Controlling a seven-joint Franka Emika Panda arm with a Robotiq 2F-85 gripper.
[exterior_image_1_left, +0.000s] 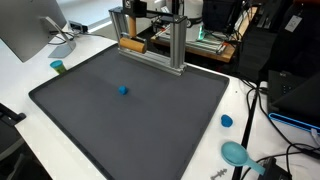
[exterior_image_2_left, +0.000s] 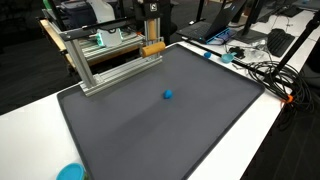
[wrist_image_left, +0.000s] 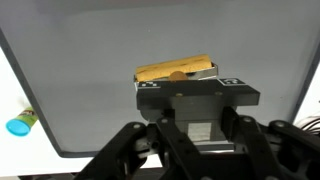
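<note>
Exterior view: high, off a near corner of the mat (exterior_image_1_left: 90, 130), facing across to the frame (exterior_image_1_left: 150, 40).
Exterior view: high, off another corner of the mat (exterior_image_2_left: 160, 130).
Wrist view: well above the mat (wrist_image_left: 80, 70).
Shared: mat, wooden roller (exterior_image_1_left: 131, 43) (exterior_image_2_left: 152, 48) (wrist_image_left: 177, 70).

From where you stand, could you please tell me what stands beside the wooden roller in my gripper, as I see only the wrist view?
Observer: An aluminium frame stands at the edge of the grey mat, and the wooden roller is held high over the mat, clear of the frame.
Operator: Thank you. Does anything lie loose on the mat?
Observer: Yes, one small blue ball lies alone near the middle of it.
Operator: And beside the mat?
Observer: A tangle of cables lies on the white table along one side of it.
</note>
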